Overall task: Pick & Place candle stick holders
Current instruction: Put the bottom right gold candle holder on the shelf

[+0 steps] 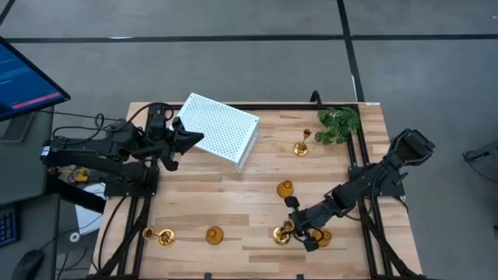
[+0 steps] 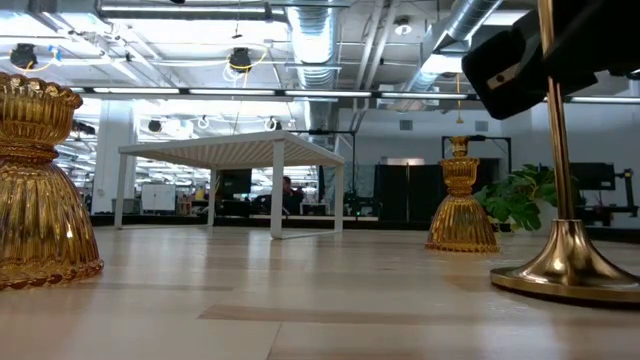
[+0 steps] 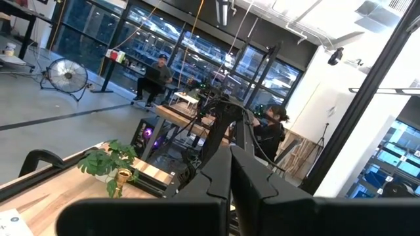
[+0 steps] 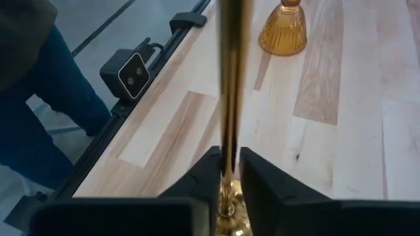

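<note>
On wooden table [image 1: 233,210], right gripper [image 4: 228,172] clasping tall-stemmed candle stick holder [image 4: 230,78]; no legible writing

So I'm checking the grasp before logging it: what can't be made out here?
- Low view: tall holder's top cut off by the edge; right gripper only partly in frame.
- Right wrist view: stem top cut off.
- High view: left gripper's fingers too small.

The right gripper [image 4: 229,172] clamps a tall brass candle stick holder's thin stem [image 4: 230,78]. A bell-shaped gold holder [image 4: 283,27] stands beyond on the wooden table [image 4: 341,131].
</note>
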`<state>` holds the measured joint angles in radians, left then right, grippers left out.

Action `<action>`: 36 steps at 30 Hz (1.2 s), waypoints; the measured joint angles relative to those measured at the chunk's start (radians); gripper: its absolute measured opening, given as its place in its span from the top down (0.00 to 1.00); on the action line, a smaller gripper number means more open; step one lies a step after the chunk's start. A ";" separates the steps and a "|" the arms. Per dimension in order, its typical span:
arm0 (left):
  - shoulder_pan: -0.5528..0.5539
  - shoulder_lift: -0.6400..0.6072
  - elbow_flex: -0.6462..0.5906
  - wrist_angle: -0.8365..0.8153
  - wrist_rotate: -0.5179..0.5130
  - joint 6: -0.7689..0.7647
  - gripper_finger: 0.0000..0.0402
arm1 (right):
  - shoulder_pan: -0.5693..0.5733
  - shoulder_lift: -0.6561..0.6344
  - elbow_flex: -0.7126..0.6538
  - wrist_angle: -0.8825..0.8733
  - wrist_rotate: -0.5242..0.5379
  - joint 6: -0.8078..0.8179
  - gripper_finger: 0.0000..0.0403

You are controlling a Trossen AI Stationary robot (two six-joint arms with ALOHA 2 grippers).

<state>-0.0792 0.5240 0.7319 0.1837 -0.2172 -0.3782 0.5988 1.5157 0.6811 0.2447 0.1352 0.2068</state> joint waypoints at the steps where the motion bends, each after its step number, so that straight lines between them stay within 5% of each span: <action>1: 0.000 0.000 0.000 0.000 0.000 0.000 0.99 | -0.002 -0.006 0.000 -0.005 0.000 0.000 0.92; 15: 0.000 0.000 -0.001 0.000 0.001 0.000 0.99 | -0.072 -0.249 0.005 -0.169 0.023 -0.005 0.98; 22: 0.000 -0.022 -0.001 0.001 0.001 0.001 0.99 | -0.176 -0.421 0.155 -0.370 0.035 -0.032 0.98; 29: 0.000 -0.070 -0.001 -0.002 0.003 0.017 0.99 | -0.366 -0.469 0.402 -0.548 0.154 -0.239 0.98; 36: 0.000 -0.093 -0.001 -0.003 0.002 0.090 0.99 | -0.665 -0.353 0.642 -0.592 0.066 -0.399 0.98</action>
<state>-0.0788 0.4313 0.7311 0.1802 -0.2149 -0.2887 -0.0660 1.1631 1.3227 -0.3476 0.2011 -0.1925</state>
